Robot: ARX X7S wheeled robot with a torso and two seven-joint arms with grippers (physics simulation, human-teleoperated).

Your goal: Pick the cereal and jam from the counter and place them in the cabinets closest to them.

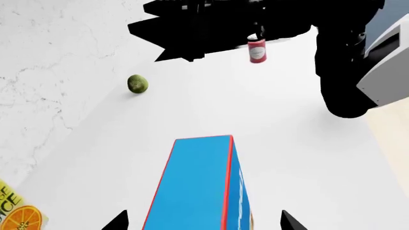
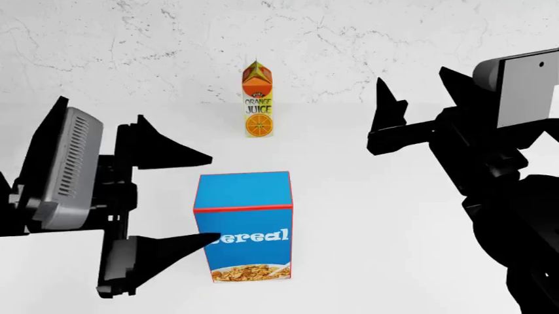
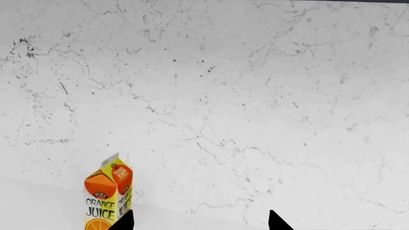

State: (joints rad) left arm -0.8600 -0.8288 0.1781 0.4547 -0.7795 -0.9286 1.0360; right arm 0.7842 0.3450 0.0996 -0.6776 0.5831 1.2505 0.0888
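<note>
The blue cereal [image 2: 243,222] box stands upright on the white counter [image 2: 376,216], its "Cereal" face toward me. My left gripper [image 2: 214,198] is open at the box's left side, one finger behind it and one across its front. In the left wrist view the cereal [image 1: 198,182] sits between the spread fingertips of that gripper [image 1: 203,221], with a gap on each side. The red jam [image 1: 257,49] jar stands farther along the counter, beneath my right arm; the head view does not show it. My right gripper [image 2: 389,124] hangs open and empty above the counter, seen also in its own wrist view [image 3: 199,223].
An orange juice carton [image 2: 258,101] stands behind the cereal by the marbled wall [image 3: 255,96], and it also shows in the right wrist view [image 3: 107,201]. A small green fruit [image 1: 137,84] lies on the counter nearer the wall than the cereal and the jam.
</note>
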